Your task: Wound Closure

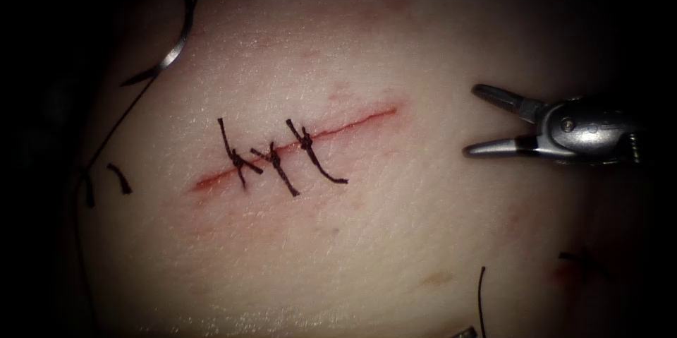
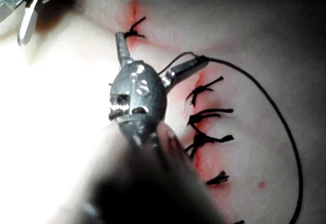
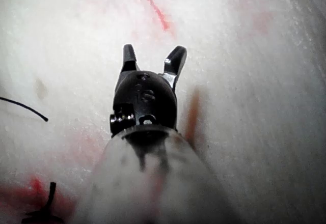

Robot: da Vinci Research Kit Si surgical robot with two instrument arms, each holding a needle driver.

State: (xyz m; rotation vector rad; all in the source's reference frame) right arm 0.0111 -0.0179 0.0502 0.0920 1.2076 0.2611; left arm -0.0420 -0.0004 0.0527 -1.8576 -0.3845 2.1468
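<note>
On the pale tissue [image 1: 395,239] a cut [image 1: 352,125] runs slantwise, with three knotted dark stitches [image 1: 273,161] across its left half. The curved needle [image 1: 176,49] lies free on the tissue far to the left of the cut, held by neither tool and not in the tissue. Its thread [image 1: 113,133] trails down from it. My right tool [image 1: 472,119] hovers right of the cut's end, open and holding nothing; it is also seen as the right tool [image 3: 153,56] from behind. My left tool [image 2: 162,48] stands open over the stitch line, a thread [image 2: 285,122] arcing away from one jaw's tip.
Short cut ends of thread [image 1: 120,177] lie left of the cut, and another cut end [image 1: 482,296] lies near the bottom edge. Red fluid [image 3: 35,193] stains the tissue. The right tool [image 2: 25,10] hangs open beyond the left tool.
</note>
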